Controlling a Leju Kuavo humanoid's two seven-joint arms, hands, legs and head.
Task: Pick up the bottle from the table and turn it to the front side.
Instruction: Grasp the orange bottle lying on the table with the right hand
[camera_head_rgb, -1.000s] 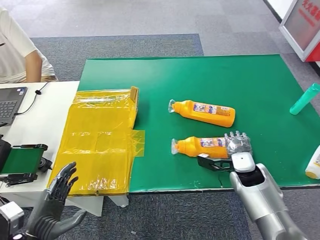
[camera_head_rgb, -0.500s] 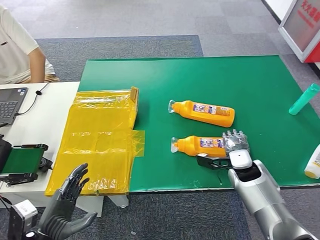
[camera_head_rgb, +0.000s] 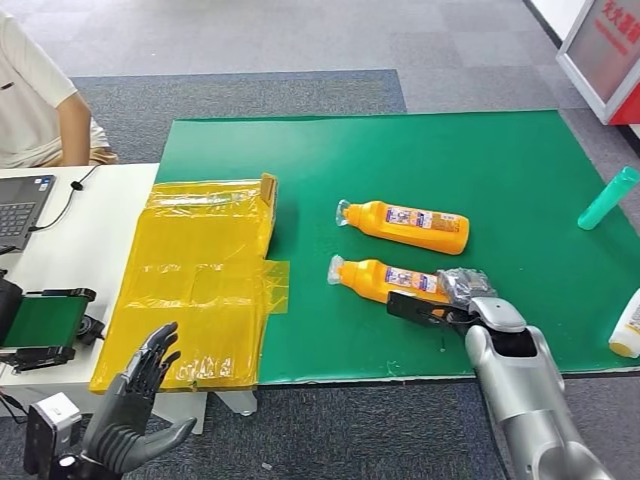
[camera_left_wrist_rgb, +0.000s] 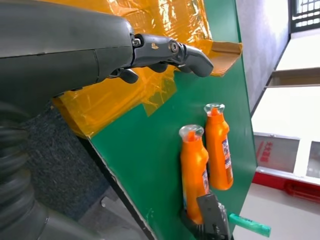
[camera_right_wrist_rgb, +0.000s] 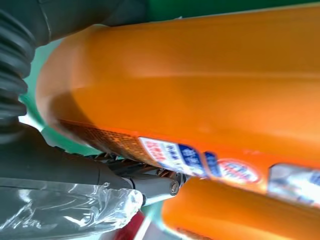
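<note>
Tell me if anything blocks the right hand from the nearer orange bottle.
Nothing visible does. The right hand already grips the base end of the nearer orange bottle, which lies on the green mat.

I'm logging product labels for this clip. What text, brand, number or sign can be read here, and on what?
Nothing can be read with certainty.
Label on the near orange plastic bottle, held by the right robot hand: print too blurred.
Label on the far orange plastic bottle: too small.
Red and white sign at the top right corner: white characters, cut off and unreadable.
</note>
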